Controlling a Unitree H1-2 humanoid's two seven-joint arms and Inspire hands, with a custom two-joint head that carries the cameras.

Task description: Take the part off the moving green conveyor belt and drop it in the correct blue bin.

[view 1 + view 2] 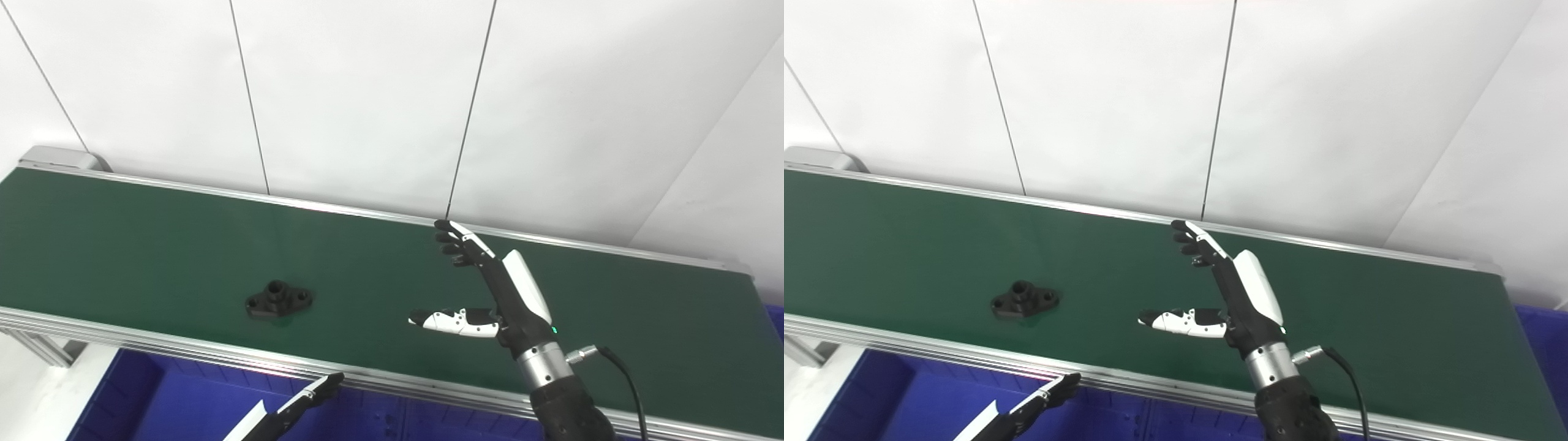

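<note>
a long dark green conveyor belt (153,245) with silver aluminium side rails runs across the view in front of plain white wall panels (367,92). on the belt, towards its near edge and left of centre, lies the part: a small black flanged fitting with a raised round collar in the middle and a bolt hole in each ear (278,299). nothing is touching it.

the right hand (490,288), black and white with a silver wrist, is raised above the belt, well to the right of the part. its fingers (456,240) point up and away while the thumb (450,320) sticks out sideways towards the part — spread wide, holding nothing. the left hand (1041,398) only pokes in at the bottom edge, low in front of the near rail over a deep blue plastic bin (165,392); too little of it shows to say whether its fingers are apart or closed.

judging by this, the task is at its very start: the part is not yet grasped, and the pick, the carry and the drop all remain.

the bins are mostly cut off — a blue interior shows below the near rail, and a blue sliver at the far right (1543,343). how many bins there are, and which is the correct one, cannot be made out. whether the belt is moving cannot be told either.
</note>
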